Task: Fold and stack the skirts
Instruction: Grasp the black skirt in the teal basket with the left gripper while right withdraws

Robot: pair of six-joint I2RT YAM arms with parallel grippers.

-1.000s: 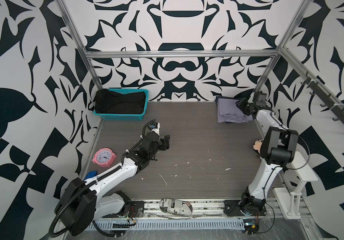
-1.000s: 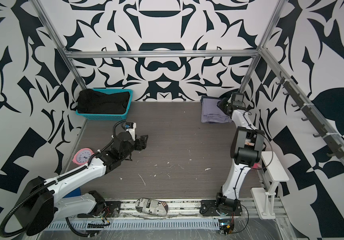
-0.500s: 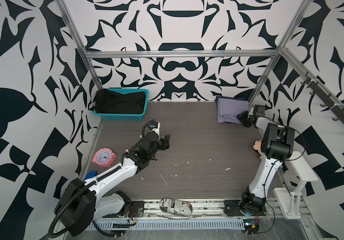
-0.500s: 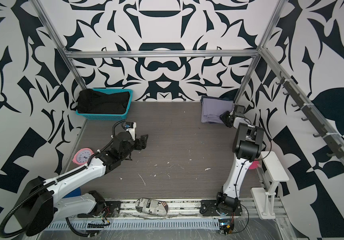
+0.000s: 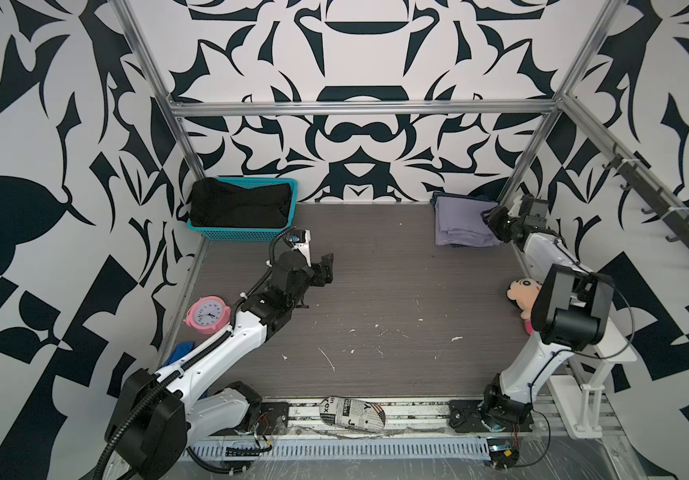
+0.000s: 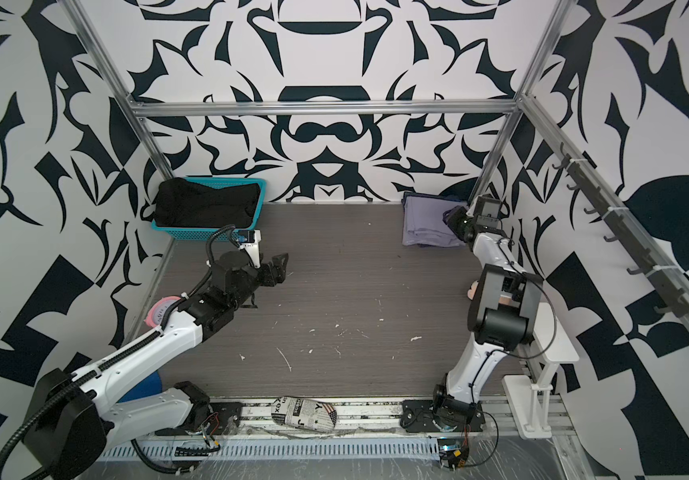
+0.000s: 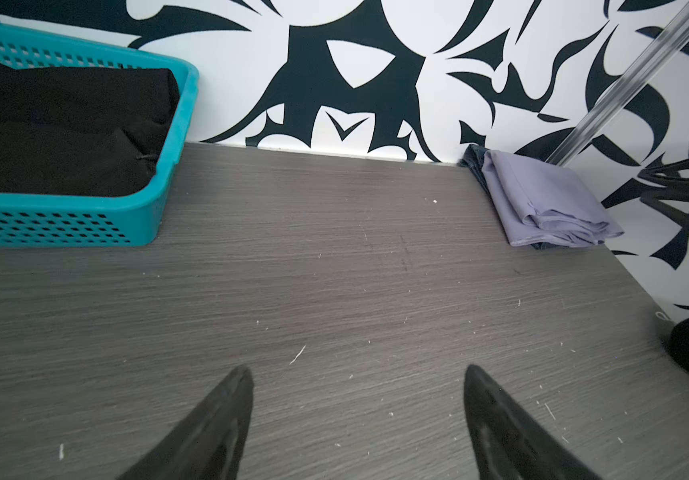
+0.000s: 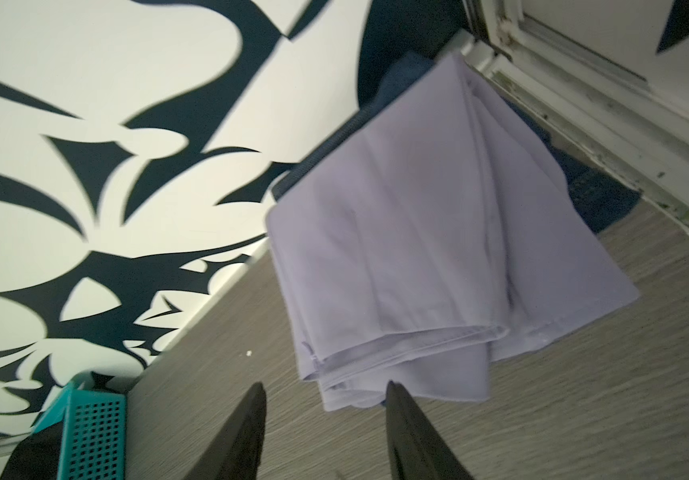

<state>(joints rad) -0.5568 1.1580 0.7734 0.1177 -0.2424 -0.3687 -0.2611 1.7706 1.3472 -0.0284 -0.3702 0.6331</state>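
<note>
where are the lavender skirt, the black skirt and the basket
lavender skirt [image 5: 461, 222], in a top view, middle of its top fold
black skirt [image 5: 239, 205], in a top view, middle of the cloth
basket [image 7: 43, 226], left wrist view, its near mesh wall

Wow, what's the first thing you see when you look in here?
The wild black-and-white swirly walls all around grab you first. Then comes the bright teal basket in the far left corner, with a black skirt lying in it. In the far right corner a folded lavender skirt lies on a dark blue skirt, and a pink clock sits at the left edge.
</note>
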